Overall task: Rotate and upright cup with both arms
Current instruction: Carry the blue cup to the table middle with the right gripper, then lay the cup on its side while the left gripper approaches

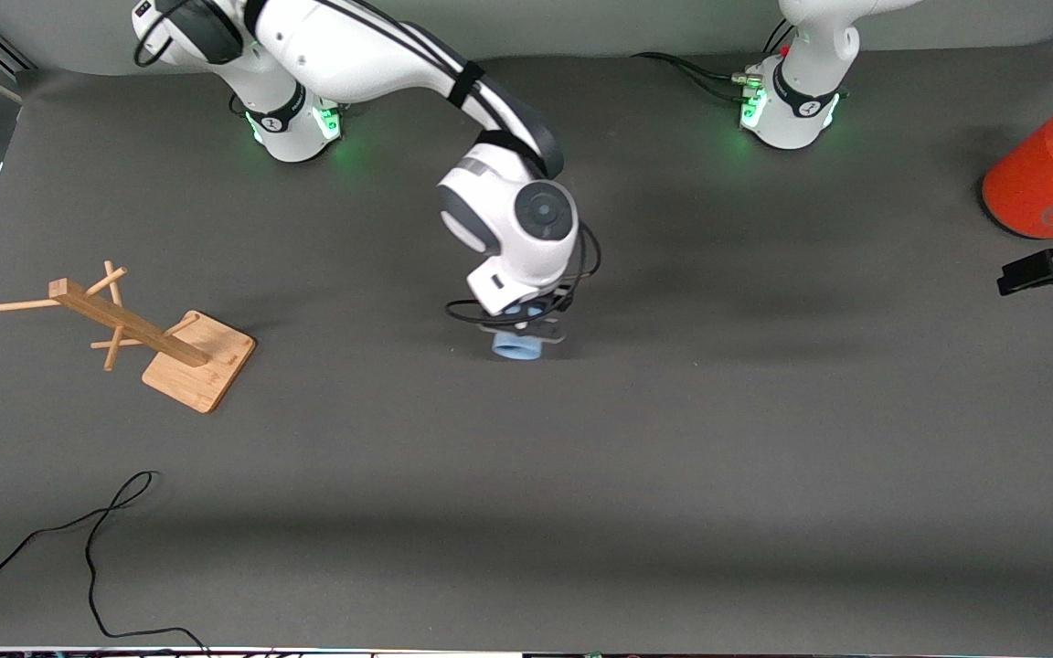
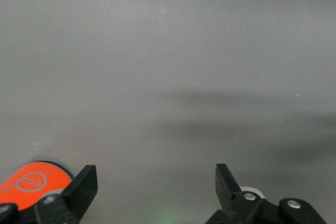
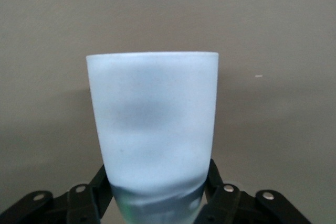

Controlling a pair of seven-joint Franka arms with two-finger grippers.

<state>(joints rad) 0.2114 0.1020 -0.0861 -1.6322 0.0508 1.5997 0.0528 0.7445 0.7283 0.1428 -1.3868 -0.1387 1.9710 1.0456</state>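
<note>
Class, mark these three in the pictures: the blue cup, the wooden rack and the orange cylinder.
blue cup (image 3: 152, 124), right wrist view, middle of its side wall.
wooden rack (image 1: 202, 366), front view, its flat base.
orange cylinder (image 1: 1034, 178), front view, its orange side.

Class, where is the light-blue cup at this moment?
In the front view the light-blue cup is held above the table, near the middle, in the right gripper, whose fingers flank its base, well apart from the wooden rack.

Cup (image 1: 516, 346) base hidden under right pincer (image 1: 524, 322); orange cylinder (image 1: 1047, 174) edge-cropped.
</note>
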